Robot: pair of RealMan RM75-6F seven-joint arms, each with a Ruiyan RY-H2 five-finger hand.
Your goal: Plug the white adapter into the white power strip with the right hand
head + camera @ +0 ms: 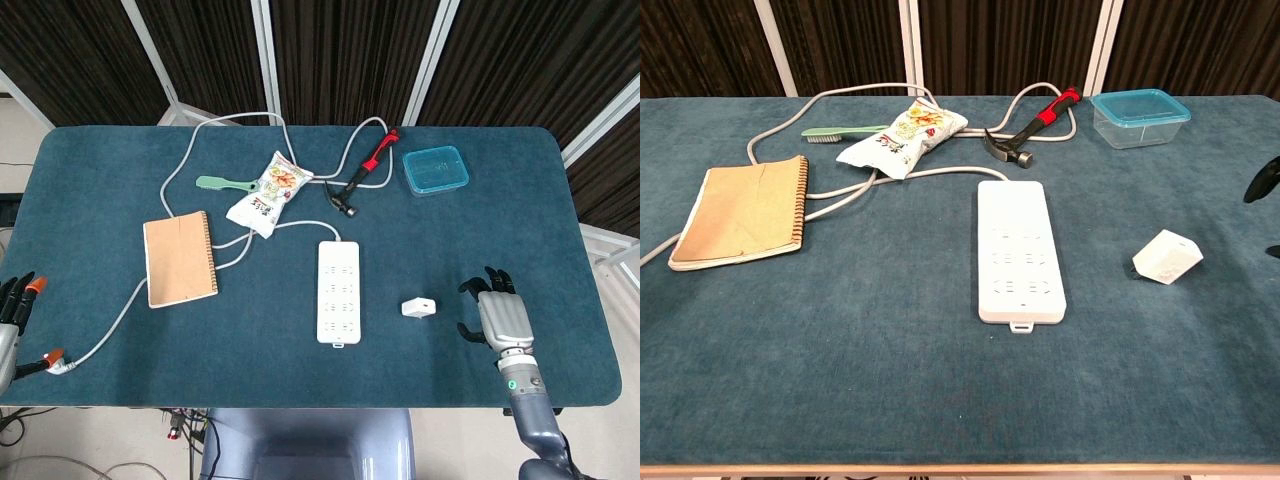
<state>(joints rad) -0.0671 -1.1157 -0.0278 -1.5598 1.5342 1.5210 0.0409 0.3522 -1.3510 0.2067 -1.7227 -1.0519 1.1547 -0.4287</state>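
On blue table (120, 330), white adapter (418, 307) lies near right hand (499, 318).

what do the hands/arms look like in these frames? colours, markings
Right hand: silver-grey ribbed back, black fingers, on a grey-blue forearm with a small green light at the wrist. Left hand, mostly cut off at the frame edge: dark fingers, orange tips on some, pale grey body.

Head overhead, chest low; same table (120, 340).

White adapter (1167, 257) lies on the counter (840, 380), right of the white power strip (1018, 251), apart.
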